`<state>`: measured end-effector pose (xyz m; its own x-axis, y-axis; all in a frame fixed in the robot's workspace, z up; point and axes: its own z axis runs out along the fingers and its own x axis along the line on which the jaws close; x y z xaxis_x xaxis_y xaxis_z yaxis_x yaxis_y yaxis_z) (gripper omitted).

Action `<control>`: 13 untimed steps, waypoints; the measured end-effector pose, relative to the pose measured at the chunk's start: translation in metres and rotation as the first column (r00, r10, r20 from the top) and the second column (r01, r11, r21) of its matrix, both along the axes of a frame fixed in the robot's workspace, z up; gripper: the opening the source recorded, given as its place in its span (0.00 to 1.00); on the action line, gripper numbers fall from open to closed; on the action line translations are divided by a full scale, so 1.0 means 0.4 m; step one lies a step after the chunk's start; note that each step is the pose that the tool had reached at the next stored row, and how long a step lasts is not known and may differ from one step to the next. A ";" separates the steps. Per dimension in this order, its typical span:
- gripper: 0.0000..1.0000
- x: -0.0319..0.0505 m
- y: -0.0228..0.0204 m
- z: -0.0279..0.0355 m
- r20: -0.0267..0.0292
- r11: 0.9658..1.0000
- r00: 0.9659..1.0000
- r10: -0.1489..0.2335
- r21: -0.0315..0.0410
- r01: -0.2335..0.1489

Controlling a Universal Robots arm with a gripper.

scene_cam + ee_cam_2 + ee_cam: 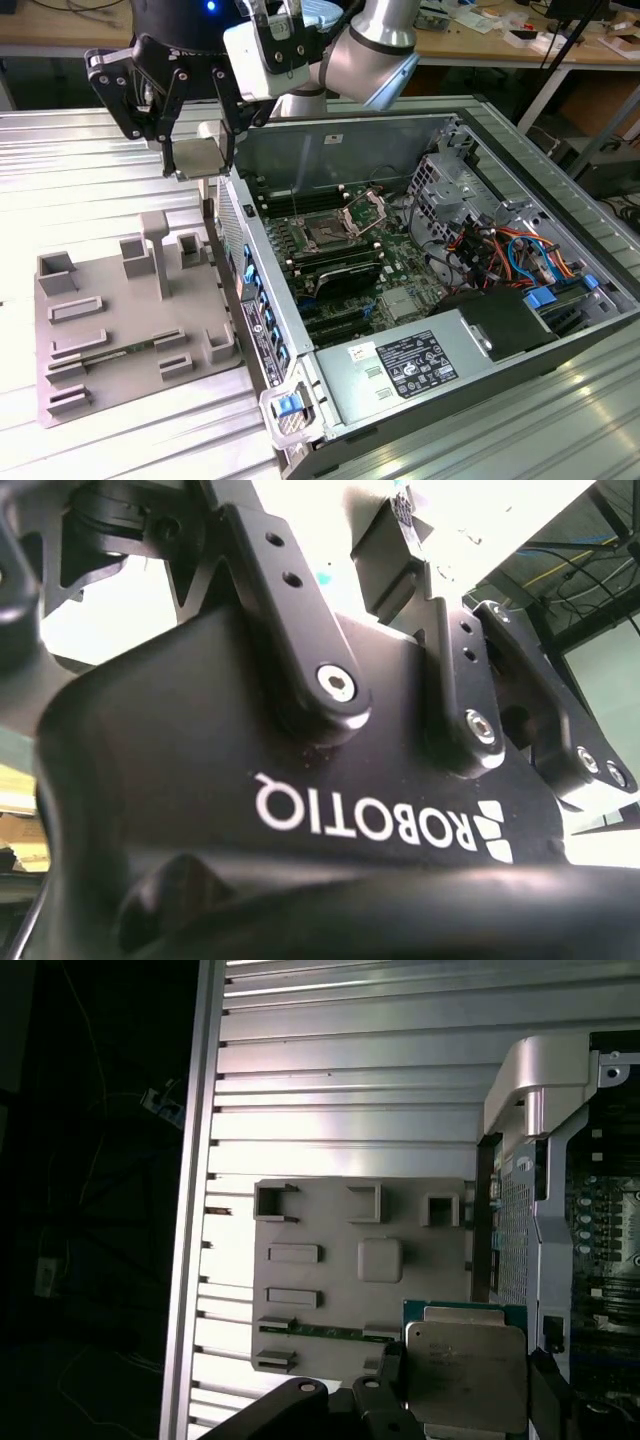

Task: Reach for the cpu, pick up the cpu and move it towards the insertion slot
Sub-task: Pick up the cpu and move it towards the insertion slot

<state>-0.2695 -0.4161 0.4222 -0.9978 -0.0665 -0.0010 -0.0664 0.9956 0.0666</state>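
The black two-finger gripper (198,165) is clamped on the small flat square whitish-silver cpu (196,156), held in the air above the far edge of the grey plastic tray (100,345), just to the exterior view's left of the open computer case's wall (243,225). This looks like the carry step. The silver-framed square insertion slot (325,236) lies well apart inside the case, so the carry calls for clearing that wall with the chip level

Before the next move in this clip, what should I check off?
1. Cpu gripped: ok, gripper shut on it.
2. Cpu clear of tray: ok, it hangs above it.
3. Slot bracket open: ok, looks raised.
4. Cpu over slot: not ok, it hangs beside the case wall.
5. Cpu aligned to slot: cannot tell.
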 end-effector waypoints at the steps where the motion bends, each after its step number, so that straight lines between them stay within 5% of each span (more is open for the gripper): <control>1: 0.55 0.001 0.000 0.000 0.000 1.000 1.000 0.000 0.000 0.000; 13: 0.55 0.019 -0.001 -0.001 0.000 1.000 1.000 0.000 0.002 0.000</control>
